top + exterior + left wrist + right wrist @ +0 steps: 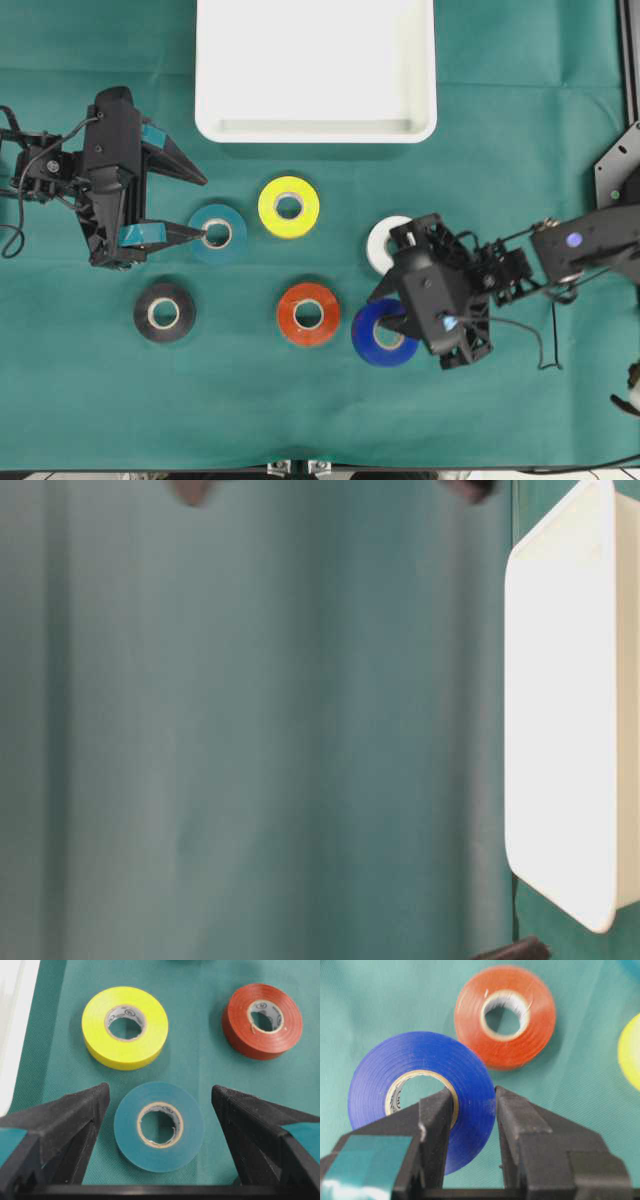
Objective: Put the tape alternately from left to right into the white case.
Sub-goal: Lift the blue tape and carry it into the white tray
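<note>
Your right tool (472, 1110) is clamped on the blue roll (415, 1067), one finger through its core and one outside the wall, and the roll stands tilted off the green tabletop (500, 420). Your left tool (160, 1105) stands apart around the teal roll (159, 1126), which lies flat between the fingers, touching neither. The yellow roll (289, 206), red-orange roll (308, 314), black roll (164, 312) and white roll (383, 243) lie flat on the cloth. The white case (315, 128) sits at the far edge, holding no rolls.
</note>
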